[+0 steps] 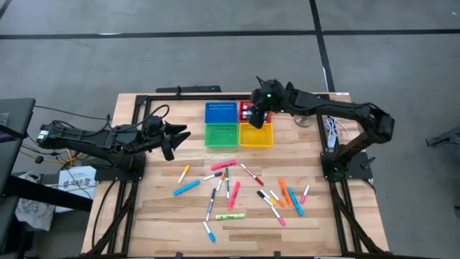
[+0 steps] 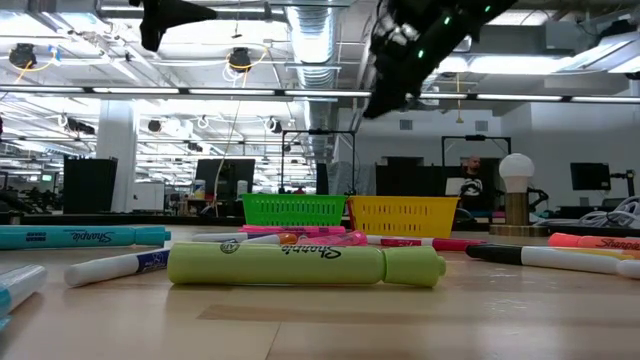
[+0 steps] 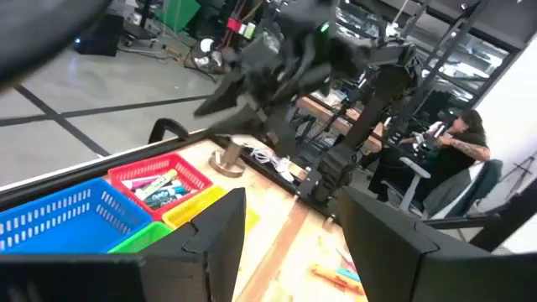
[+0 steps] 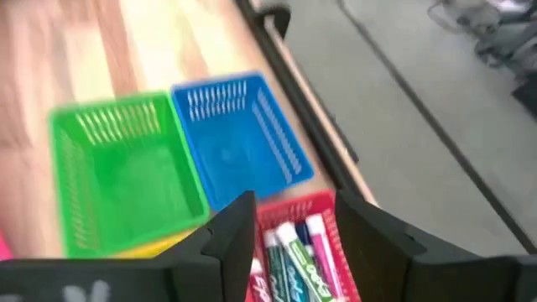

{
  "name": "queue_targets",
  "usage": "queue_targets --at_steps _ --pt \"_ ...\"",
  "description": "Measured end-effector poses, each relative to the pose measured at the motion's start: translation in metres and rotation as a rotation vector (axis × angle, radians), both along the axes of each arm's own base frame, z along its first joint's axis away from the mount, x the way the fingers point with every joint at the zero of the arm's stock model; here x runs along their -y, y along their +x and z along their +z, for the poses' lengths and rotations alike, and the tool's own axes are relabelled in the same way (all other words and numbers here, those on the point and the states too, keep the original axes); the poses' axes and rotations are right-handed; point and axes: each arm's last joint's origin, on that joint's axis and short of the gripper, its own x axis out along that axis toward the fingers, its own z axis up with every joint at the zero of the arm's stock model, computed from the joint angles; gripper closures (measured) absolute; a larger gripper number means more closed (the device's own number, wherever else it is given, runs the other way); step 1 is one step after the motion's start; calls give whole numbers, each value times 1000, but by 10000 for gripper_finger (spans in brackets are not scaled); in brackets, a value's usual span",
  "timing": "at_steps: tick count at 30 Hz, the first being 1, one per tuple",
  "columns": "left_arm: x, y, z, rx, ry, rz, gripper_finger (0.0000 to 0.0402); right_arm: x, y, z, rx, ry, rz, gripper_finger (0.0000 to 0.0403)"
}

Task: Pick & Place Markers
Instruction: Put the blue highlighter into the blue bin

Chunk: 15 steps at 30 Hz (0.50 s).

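Right gripper (image 1: 256, 109) hangs over the red tray (image 1: 249, 113), fingers (image 4: 231, 231) parted with nothing between them; several markers (image 4: 294, 256) lie in that tray. Left gripper (image 1: 175, 138) is raised over the worktop (image 1: 330, 216) left of the green tray (image 1: 221, 134), fingers apart and empty. Most markers (image 1: 228, 188) lie scattered on the worktop's near half, well apart from the trays.

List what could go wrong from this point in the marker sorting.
The right gripper hangs open above the red tray, which already holds several markers; another one dropped there could bounce off them and out. The loose markers lie crossed and close together on the table, so a grasp might catch two. The left gripper waits open beside the green tray and could nudge it.
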Motion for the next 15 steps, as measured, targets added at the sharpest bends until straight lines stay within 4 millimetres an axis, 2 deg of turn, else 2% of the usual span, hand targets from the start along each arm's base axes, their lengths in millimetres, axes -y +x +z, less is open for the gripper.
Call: queue_targets --at_steps 3,7,15 --pt "1 0 0 0 -2 -24 211 -12 -7 14 57 36 -18 261" --pt "2 0 0 -1 -2 -56 211 -27 -17 23 71 109 -42 276" --pt "3 1 0 -6 8 -119 211 -61 -30 17 -47 295 -98 302"
